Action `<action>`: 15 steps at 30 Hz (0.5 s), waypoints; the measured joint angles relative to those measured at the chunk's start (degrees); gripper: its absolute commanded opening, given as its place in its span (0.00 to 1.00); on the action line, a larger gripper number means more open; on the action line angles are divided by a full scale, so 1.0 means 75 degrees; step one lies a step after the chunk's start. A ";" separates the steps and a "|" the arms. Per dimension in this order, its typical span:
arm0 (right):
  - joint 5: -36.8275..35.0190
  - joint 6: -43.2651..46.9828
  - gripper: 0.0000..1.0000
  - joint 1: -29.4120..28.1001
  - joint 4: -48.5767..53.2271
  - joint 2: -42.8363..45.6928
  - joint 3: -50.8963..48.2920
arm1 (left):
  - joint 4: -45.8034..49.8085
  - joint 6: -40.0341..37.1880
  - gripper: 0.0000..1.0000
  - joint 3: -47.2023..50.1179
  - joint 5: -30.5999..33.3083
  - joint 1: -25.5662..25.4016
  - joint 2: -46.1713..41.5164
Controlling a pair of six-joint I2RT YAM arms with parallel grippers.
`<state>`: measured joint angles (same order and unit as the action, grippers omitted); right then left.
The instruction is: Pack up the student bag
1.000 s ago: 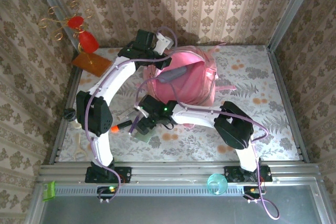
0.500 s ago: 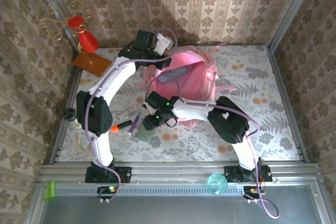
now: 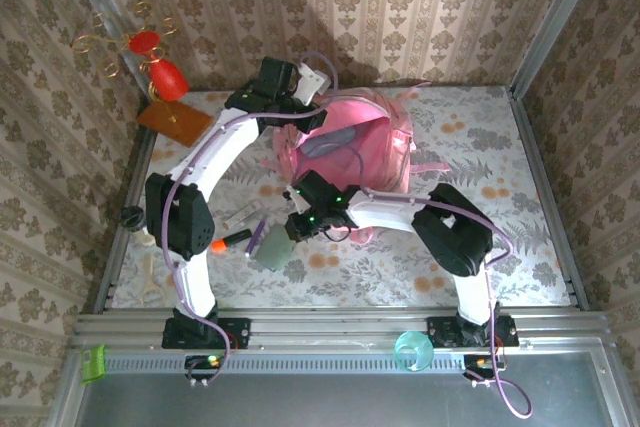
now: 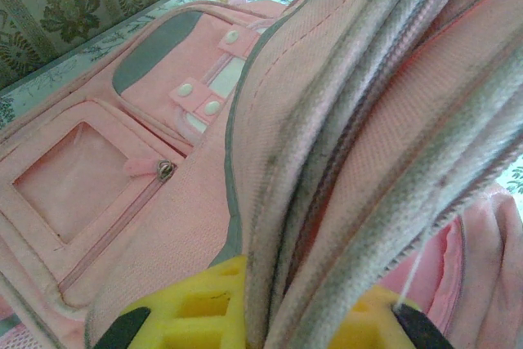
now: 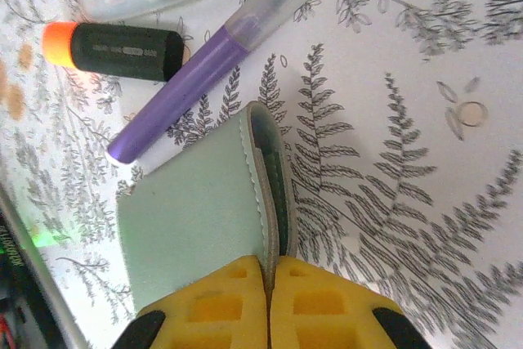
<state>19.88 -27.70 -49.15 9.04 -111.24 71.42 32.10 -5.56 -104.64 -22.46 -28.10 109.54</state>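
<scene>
The bag (image 3: 365, 152) sat at the far middle of the table (image 3: 510, 217), its bright pink opening showing up top. The left gripper (image 4: 278, 316) was clamped tight on the bag's zippered rim, fabric squeezed between both yellow fingers, holding that opening up. Nearer the bases, apart from the bag's mouth, the right gripper (image 5: 270, 279) had its fingers closed right down on the edge of a mint pouch (image 5: 196, 218); nothing between them but the thin pouch lip. A purple pen (image 5: 192, 79) lay just beside the pouch, and a black marker (image 5: 122, 48) with an orange cap next to that; both loose on the table.

What changed over the last second: the right gripper turned and came down a little at the pouch, while the pouch itself barely shifted in the top view; the left arm didn't budge. My read is the grab was done and the carry to the bag had yet to start; whether the pouch was off the table yet, couldn't tell. Pen and marker looked like they were yet to go in, so packing was early days.
</scene>
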 measured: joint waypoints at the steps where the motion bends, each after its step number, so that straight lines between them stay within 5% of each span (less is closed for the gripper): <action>1: 0.0102 -0.0009 0.00 0.0085 -0.0017 0.0204 -0.0149 | 0.0000 0.0000 0.00 0.0000 0.0000 0.0003 0.0000; 8: 0.0743 -0.0379 0.00 0.0860 -0.0297 0.2355 -0.1177 | -0.0009 0.0000 0.00 0.0000 0.0000 0.0000 0.0000; 15: 0.0484 -0.1617 0.00 0.2597 -0.1259 0.3908 -0.1996 | -0.0044 0.0012 0.00 0.0000 0.0000 0.0003 0.0000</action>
<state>23.51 -39.83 -29.67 -0.40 -81.93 56.45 31.77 -5.48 -104.64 -22.46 -28.08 109.54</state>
